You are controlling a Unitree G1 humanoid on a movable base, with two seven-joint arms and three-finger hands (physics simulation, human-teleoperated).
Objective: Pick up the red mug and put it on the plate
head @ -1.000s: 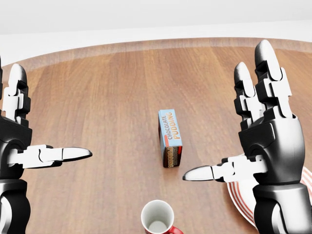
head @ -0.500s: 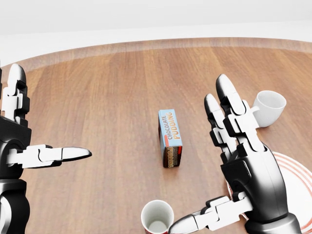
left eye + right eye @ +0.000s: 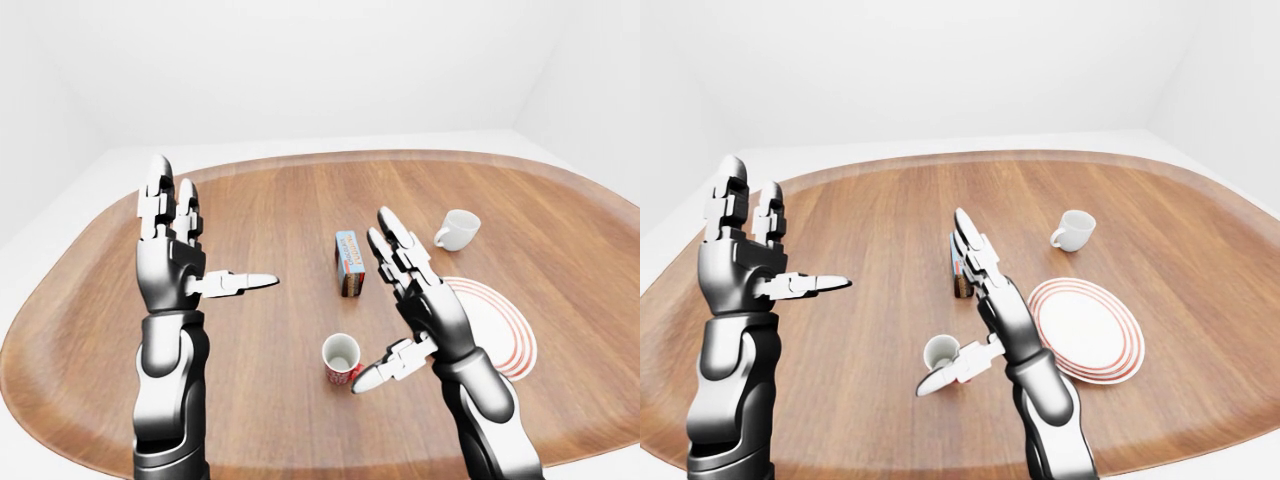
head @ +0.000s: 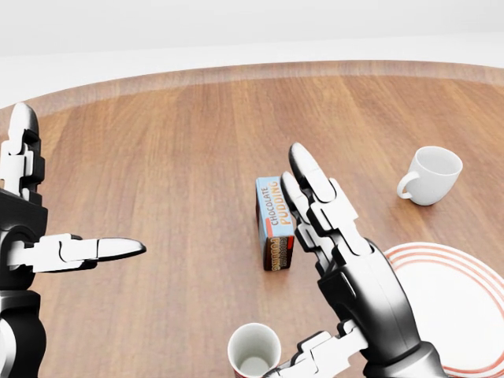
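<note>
The red mug (image 3: 341, 358), white inside, stands upright on the wooden table, low in the left-eye view; only its rim shows at the bottom of the head view (image 4: 253, 350). The white plate (image 3: 505, 330) with red rings lies to its right. My right hand (image 3: 400, 310) is open, just right of the mug, between it and the plate. Its thumb (image 3: 385, 368) reaches toward the mug's side and its fingers point up over the pudding box. My left hand (image 3: 200, 255) is open and empty, raised at the left, well apart from the mug.
A blue chocolate pudding box (image 4: 274, 223) lies above the mug, partly behind my right fingers. A white mug (image 4: 429, 176) stands upright above the plate. The oval table's rim (image 3: 300, 160) curves round on all sides.
My right hand has swung left and down, from over the plate to beside the red mug, uncovering the white mug and plate. The left hand has not moved.
</note>
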